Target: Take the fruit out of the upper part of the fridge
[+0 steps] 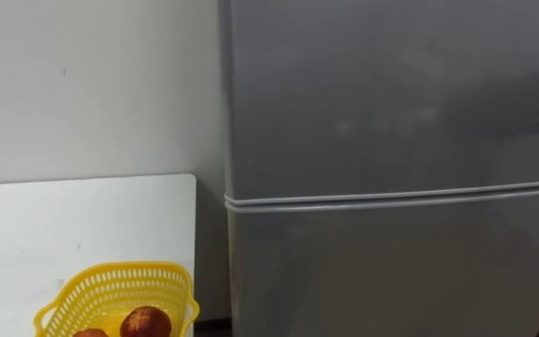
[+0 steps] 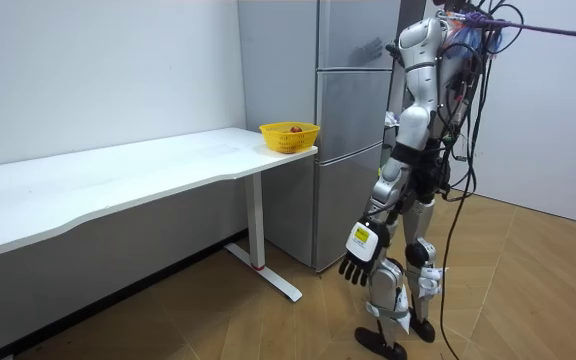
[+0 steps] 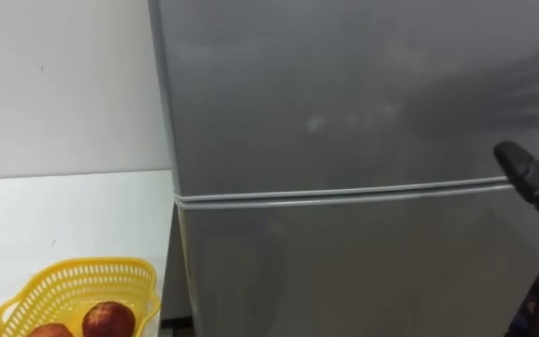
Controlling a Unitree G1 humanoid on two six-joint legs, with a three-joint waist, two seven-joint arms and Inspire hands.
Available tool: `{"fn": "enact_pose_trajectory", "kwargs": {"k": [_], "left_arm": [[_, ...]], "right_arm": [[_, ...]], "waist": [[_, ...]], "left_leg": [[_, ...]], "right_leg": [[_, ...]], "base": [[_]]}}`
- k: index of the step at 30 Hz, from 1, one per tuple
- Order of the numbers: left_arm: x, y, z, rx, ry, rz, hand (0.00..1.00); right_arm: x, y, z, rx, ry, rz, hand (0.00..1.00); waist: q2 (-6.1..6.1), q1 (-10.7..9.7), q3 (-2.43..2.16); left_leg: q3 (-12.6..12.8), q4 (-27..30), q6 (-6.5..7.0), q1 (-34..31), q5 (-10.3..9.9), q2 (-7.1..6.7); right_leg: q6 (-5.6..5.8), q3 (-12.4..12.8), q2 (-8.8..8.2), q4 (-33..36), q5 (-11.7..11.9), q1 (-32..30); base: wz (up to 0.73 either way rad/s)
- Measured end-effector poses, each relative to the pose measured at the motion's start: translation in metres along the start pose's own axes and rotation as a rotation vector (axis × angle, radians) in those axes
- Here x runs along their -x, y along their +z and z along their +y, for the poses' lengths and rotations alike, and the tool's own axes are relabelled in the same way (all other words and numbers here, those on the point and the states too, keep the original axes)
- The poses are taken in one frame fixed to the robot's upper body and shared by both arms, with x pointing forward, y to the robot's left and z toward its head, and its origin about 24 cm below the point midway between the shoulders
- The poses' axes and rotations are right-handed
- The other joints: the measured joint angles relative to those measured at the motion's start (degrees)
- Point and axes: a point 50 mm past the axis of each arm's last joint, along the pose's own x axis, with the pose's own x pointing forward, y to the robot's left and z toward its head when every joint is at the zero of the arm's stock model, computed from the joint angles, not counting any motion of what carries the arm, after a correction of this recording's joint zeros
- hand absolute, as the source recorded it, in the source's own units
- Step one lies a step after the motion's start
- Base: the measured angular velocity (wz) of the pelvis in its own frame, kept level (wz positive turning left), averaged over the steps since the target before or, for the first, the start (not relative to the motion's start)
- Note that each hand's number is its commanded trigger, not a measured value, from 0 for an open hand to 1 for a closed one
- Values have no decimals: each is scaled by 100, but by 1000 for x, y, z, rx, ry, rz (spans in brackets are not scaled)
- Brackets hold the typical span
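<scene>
Right robot hand [image 3: 522,168] raised near fridge [image 3: 344,140] seam, open. Left robot hand [image 2: 358,262] hangs relaxed, holding nothing. Both fridge doors closed. Basket [image 3: 68,295] with fruit [image 3: 106,318] on tabletop [image 2: 118,175] beside fridge. Fits either pre-opening or item already retrieved, door reclosed.

You see white table [image 2: 148,170] beside fridge; yellow basket [image 1: 120,298] sits at its end nearest fridge, red fruit [image 1: 146,323] inside.
</scene>
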Motion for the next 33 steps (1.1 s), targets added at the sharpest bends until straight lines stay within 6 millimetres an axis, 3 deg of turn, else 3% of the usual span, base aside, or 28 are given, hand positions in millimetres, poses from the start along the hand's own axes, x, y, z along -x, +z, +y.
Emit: {"fn": "enact_pose_trajectory", "kwargs": {"k": [6, 11, 14, 19, 22, 29, 33], "left_arm": [[0, 2, 1, -10, 4, -11, 0], [0, 5, 1, -15, 12, -20, 0], [0, 7, -1, -30, 8, -25, 0], [-1, 19, -7, -93, -12, -47, 0], [-1, 24, -9, -106, -19, -67, 0], [-2, 27, -9, -107, -20, -71, 0], [-2, 25, -9, -106, -21, -51, 0]], "right_arm": [[12, 16, -23, 235, -222, -110, 0], [30, 11, -46, 327, -379, -74, 0], [47, -8, -61, 366, -443, 31, 0], [99, -76, -92, 456, -542, 402, 0], [123, -101, -98, 491, -545, 556, 0], [166, -144, -110, 597, -485, 828, 0], [212, -166, -131, 747, -411, 1095, 0]], "waist": [[106, -143, -21], [165, -167, -22], [159, -154, -10], [113, -165, 13], [138, -122, 7], [176, -91, 11], [152, -60, 14]], "left_leg": [[1, -41, -1, -4, -1, 9], [96, -53, -1, 8, -1, 5], [169, -61, -2, 53, 0, 8], [263, -66, 3, 71, -9, 39], [280, -49, 11, 40, -14, 45], [258, -63, 12, 3, -13, 3], [259, -93, 11, 72, -12, -1]], "right_leg": [[1, 21, 7, 10, -1, 2], [0, 147, 29, 37, 0, -48], [-2, 234, 31, 79, -1, -66], [8, 322, 25, 27, -4, -75], [15, 326, 30, 33, 10, -141], [18, 303, 28, 3, 31, -136], [26, 296, 15, -28, 24, -38]], "base": [[-1], [-11], [-15], [-7], [-3], [1], [2]]}}
